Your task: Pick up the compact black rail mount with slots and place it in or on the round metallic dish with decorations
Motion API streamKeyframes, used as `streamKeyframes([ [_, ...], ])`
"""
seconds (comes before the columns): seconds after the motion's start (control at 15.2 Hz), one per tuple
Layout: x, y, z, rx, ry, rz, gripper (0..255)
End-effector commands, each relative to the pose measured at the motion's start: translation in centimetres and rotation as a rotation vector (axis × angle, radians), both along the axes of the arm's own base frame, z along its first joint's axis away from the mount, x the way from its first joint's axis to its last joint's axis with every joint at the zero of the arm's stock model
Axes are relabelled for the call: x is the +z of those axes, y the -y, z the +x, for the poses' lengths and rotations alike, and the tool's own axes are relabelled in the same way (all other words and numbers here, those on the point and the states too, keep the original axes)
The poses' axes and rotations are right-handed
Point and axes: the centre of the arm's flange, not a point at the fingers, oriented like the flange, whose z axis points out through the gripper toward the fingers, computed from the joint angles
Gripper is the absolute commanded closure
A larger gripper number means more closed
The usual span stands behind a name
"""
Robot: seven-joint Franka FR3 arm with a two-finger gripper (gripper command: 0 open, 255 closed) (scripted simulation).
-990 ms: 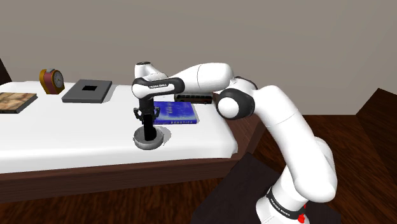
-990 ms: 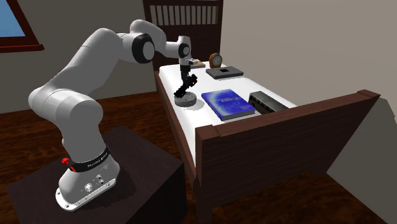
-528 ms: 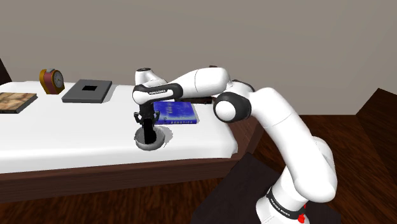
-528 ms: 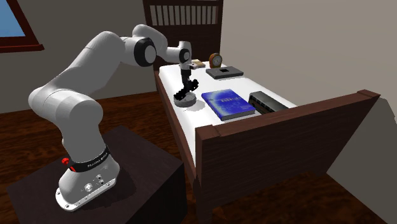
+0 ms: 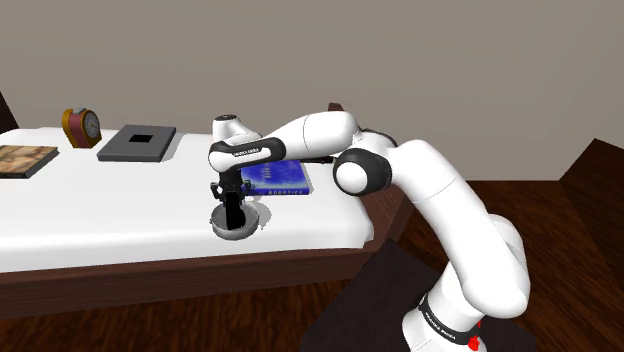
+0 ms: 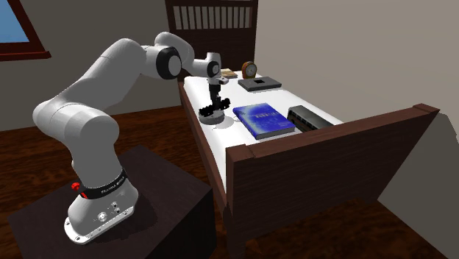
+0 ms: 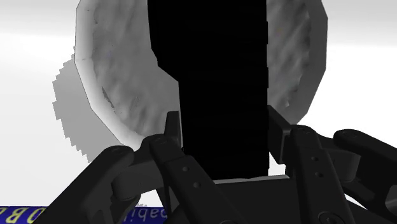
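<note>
rail mount [image 7: 219,83]: plain black block, upright, over the middle of the dish [image 7: 108,83].
fingers [image 7: 173,127]: you have them pinching the rail mount's two sides.
dish: round, grey, dimpled, on the white bed [image 5: 100,210].

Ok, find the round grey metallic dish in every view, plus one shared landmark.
Shoulder view: round grey dish near the white bed's front edge.
Second exterior view: dish left of the blue book.
Wrist view: dish behind the black rail mount in the gripper.
Shared landmark: the blue book.
</note>
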Motion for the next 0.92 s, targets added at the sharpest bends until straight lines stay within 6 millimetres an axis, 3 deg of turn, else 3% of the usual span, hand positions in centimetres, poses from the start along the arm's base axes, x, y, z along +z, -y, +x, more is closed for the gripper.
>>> streamKeyframes([
  [0.0,-0.3,-0.1,0.0,0.002,-0.005,0.001,255],
  [0.13,-0.3,-0.1,0.0,0.002,-0.005,0.001,255],
  [0.2,-0.3,-0.1,-0.1,0.002,-0.005,0.001,0],
  [0.53,-0.3,-0.1,0.0,0.002,-0.005,0.001,0],
  [0.79,4.7,-0.2,0.2,0.002,-0.005,0.001,0],
  [0.86,4.7,-0.2,0.2,0.002,-0.005,0.001,0],
])
